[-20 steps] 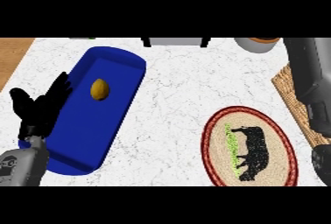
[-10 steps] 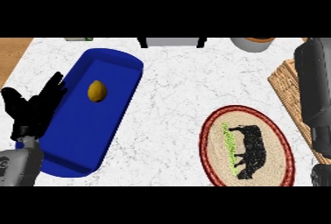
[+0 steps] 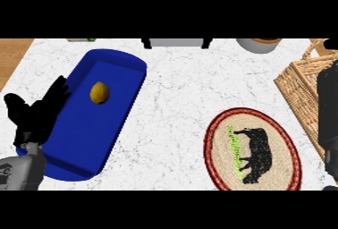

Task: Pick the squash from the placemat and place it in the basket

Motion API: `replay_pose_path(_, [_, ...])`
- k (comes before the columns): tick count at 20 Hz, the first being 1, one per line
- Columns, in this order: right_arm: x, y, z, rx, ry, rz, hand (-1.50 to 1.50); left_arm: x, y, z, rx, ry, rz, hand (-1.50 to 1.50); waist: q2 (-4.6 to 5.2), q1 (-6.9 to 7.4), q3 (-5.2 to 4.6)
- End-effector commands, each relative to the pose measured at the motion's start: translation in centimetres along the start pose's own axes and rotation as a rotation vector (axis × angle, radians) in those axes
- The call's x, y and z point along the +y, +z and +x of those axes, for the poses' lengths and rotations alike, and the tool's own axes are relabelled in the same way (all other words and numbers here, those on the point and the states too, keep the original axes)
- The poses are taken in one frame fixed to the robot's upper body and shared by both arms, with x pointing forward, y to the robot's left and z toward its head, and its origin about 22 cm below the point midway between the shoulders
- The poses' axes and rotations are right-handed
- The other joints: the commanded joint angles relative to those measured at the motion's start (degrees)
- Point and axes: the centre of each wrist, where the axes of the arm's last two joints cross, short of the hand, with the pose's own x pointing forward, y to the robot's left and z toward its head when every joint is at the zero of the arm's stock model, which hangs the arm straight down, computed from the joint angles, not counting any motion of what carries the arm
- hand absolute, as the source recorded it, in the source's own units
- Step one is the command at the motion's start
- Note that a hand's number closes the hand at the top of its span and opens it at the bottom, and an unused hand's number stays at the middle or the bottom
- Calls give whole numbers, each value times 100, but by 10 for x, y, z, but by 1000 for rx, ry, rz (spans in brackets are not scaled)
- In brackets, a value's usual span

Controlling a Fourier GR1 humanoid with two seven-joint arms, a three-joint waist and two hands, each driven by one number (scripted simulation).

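the small yellow oval lemon [image 3: 99,92] lies untouched on the deep blue oblong tray with a raised rim [image 3: 112,129], towards its far end, but we judge the task nearly done: the squash is lifted off the placemat and brought to the basket. the woven wicker basket [image 3: 297,85] at the right edge stands well apart from the tray, across the white marbled counter [image 3: 178,80]. at most one step is left, by our reading: let go in the basket. between the two lies an oval woven mat with a red border and a black animal figure [image 3: 285,156] (no fruit on it that we can make out). our black left hand [image 3: 40,112] stands at the blue tray's left rim, fingers straight and spread upward, released, holding nothing, apart from the lemon. whether it touches the rim we cannot tell. of the right arm [image 3: 328,112] only a dark length shows, in front of the basket, so we cannot tell whether that hand is clenched or released.
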Motion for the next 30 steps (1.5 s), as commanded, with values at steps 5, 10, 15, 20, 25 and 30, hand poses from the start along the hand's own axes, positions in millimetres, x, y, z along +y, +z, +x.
replay_pose_path(5, [-15, -24, -17, 67, -74, 13, -150, 6, -7, -12, -3, -3, -15, 0, -1, -13, -2])
replay_pose_path(10, [-3, -11, -28, 92, -184, -71, -150, 4, -2, -5, -2, -11, 3, 0, 14, 41, 1])
replay_pose_path(15, [-39, -29, -34, 224, -376, -230, -150, 5, 0, 11, 0, -6, 9, 0, -40, -34, 3])
replay_pose_path(20, [-83, -26, -68, 287, -510, -289, -150, 16, 5, -13, 33, -5, 29, 0, -83, -217, -6])
replay_pose_path(25, [-140, -8, -118, 291, -509, -190, -150, 9, 9, -9, 35, 3, 31, 0, -112, -272, -5])
replay_pose_path(30, [-177, 19, -173, 290, -466, -65, -150, 9, 5, 2, 23, -15, 27, 0, -88, -270, 7])
